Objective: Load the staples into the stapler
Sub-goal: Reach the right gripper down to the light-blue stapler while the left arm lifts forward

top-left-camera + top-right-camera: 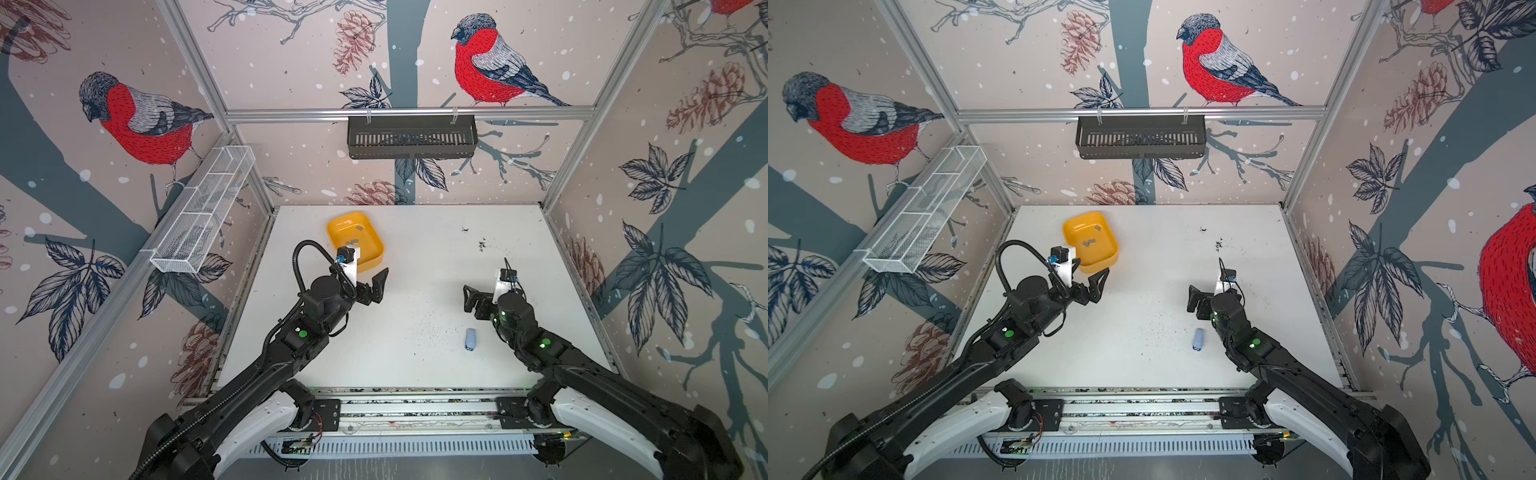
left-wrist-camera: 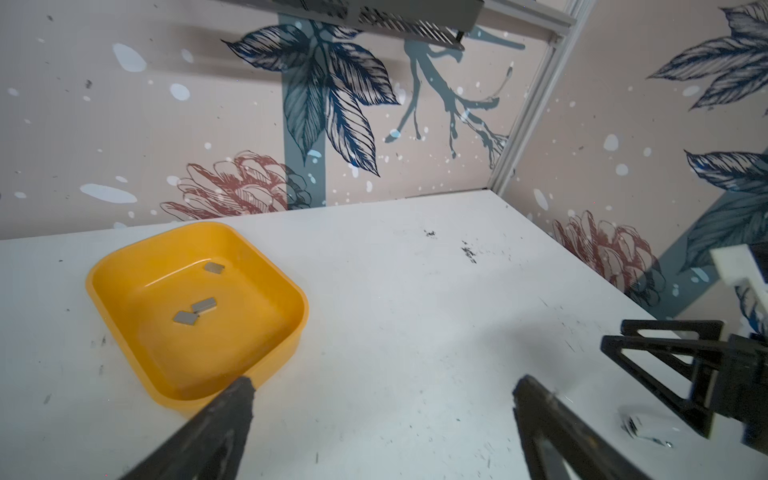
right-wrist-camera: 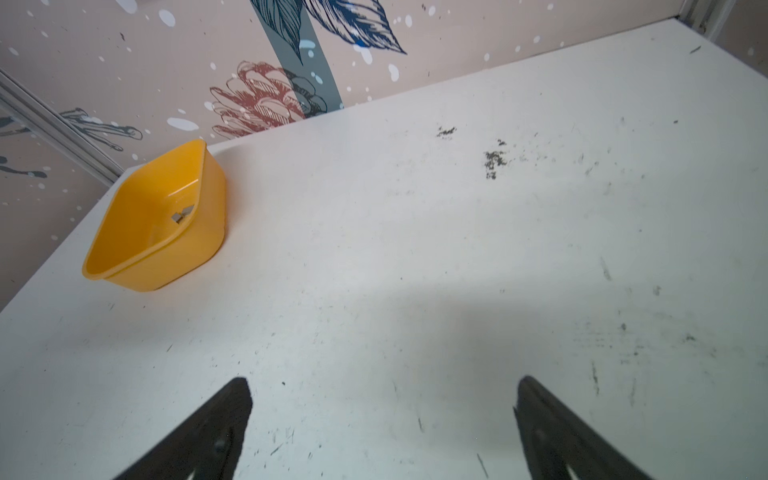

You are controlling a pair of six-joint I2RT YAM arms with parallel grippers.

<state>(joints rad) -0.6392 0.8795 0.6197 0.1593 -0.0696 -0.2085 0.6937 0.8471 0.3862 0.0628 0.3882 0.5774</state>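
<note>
Three small grey staples (image 2: 204,305) lie in a yellow tray (image 2: 286,353) at the table's back left; they also show in both top views as grey staples (image 1: 354,241) (image 1: 1089,243). The stapler (image 1: 470,339) (image 1: 1199,339), small and light blue, lies on the table near the right arm. My left gripper (image 1: 376,286) (image 2: 384,382) hangs open and empty just in front of the tray's near corner. My right gripper (image 1: 467,299) (image 3: 383,382) is open and empty over bare table, behind the stapler.
A black slotted basket (image 1: 411,137) hangs on the back wall and a white wire basket (image 1: 203,208) on the left wall. Dark specks (image 1: 482,244) lie at the back right and mid-table. The right gripper's fingers (image 2: 665,353) show in the left wrist view.
</note>
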